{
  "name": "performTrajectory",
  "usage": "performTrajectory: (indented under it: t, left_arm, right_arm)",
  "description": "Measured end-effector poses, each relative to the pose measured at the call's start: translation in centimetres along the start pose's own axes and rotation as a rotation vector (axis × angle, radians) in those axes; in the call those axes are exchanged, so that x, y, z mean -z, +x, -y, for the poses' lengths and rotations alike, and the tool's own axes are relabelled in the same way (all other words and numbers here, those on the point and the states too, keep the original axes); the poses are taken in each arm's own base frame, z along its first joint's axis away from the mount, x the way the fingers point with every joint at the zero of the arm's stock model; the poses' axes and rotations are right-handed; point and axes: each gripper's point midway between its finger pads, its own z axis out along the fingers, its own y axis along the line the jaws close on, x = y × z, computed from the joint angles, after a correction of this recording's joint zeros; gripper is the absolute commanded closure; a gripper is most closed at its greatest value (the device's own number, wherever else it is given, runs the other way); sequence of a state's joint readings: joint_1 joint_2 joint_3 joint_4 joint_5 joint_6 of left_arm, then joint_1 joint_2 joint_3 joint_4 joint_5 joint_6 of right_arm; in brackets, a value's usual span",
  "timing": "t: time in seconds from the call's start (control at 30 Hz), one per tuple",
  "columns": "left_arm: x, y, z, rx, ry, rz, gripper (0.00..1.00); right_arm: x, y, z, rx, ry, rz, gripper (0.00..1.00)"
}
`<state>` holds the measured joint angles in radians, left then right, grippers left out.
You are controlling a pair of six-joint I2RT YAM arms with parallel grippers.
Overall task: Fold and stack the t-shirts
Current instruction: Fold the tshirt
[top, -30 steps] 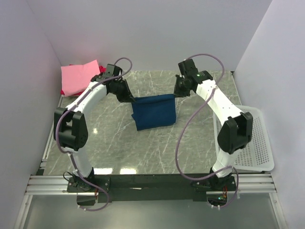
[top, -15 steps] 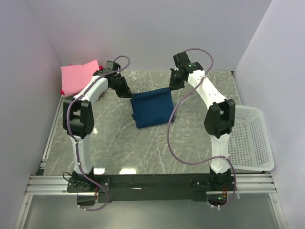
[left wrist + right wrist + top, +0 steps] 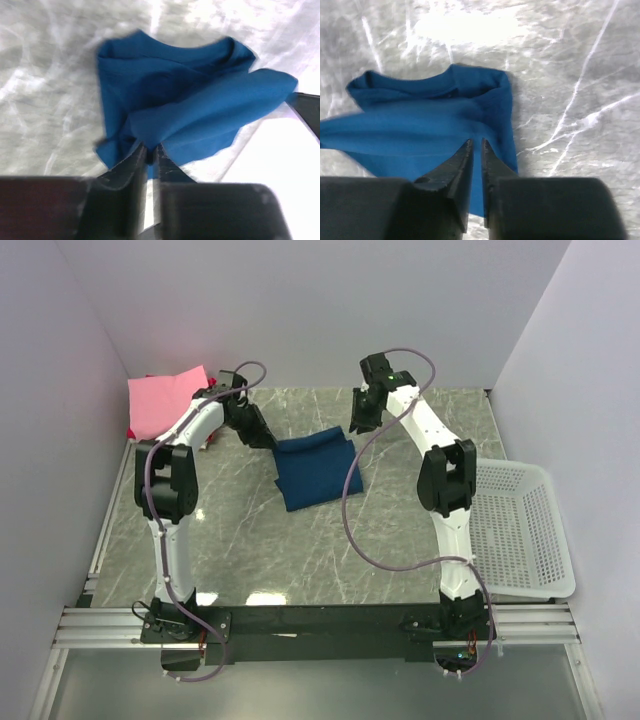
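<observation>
The dark blue t-shirt (image 3: 315,468) lies folded on the marble table, its far edge lifted and draped over itself. My left gripper (image 3: 268,440) is at the shirt's far left corner. In the left wrist view the gripper (image 3: 150,149) pinches a bunch of the blue cloth (image 3: 190,100) between nearly closed fingers. My right gripper (image 3: 358,423) hovers at the far right corner. Seen from the right wrist, that gripper (image 3: 477,142) has its tips slightly apart, and the blurred cloth (image 3: 435,125) sags just beyond them. No print shows. A folded pink t-shirt (image 3: 165,400) lies at the far left on a magenta-red one (image 3: 131,432).
A white mesh basket (image 3: 520,530) stands at the right edge of the table beside the right arm. White walls close in the back and both sides. Bare marble lies in front of the blue shirt.
Both grippers have carried the shirt's lifted edge toward the back of the table, and the cloth now sags lower. The right jaws have parted slightly.
</observation>
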<state>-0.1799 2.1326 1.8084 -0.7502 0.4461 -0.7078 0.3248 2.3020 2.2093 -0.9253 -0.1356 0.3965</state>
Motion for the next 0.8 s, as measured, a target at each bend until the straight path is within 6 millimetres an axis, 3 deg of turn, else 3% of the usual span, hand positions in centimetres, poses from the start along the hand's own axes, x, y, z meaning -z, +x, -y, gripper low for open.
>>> performTrajectory:
  t: [0.03, 0.1, 0.13, 0.33, 0.53, 0.63, 0.8]
  left_arm:
    - [-0.2, -0.1, -0.3, 0.000, -0.009, -0.002, 0.59]
    - [-0.5, -0.3, -1.3, 0.020, -0.039, -0.003, 0.45]
    - [-0.4, -0.6, -1.8, 0.029, -0.051, 0.001, 0.42]
    - [0.3, -1.7, -3.5, 0.044, -0.081, 0.043, 0.38]
    - [0.8, 1.1, -4.6, 0.028, -0.069, 0.016, 0.38]
    - [1.2, 2.6, -4.9, 0.019, -0.048, 0.003, 0.38]
    - [1.6, 4.7, -5.3, 0.007, 0.003, -0.007, 0.38]
  right_arm:
    - [-0.2, 0.1, 0.2, -0.003, 0.006, -0.004, 0.46]
    - [-0.2, -0.2, 0.6, -0.001, 0.011, -0.005, 0.40]
    - [-0.1, -0.4, 0.8, 0.001, 0.012, -0.001, 0.38]
    - [-0.1, -0.9, 1.6, -0.004, 0.012, 0.018, 0.38]
    - [1.2, 1.9, 1.8, 0.005, 0.007, -0.015, 0.43]
    - [2.7, 2.8, 0.5, 0.030, -0.017, -0.002, 0.46]
    - [5.1, 4.7, -3.9, 0.112, -0.111, 0.029, 0.52]
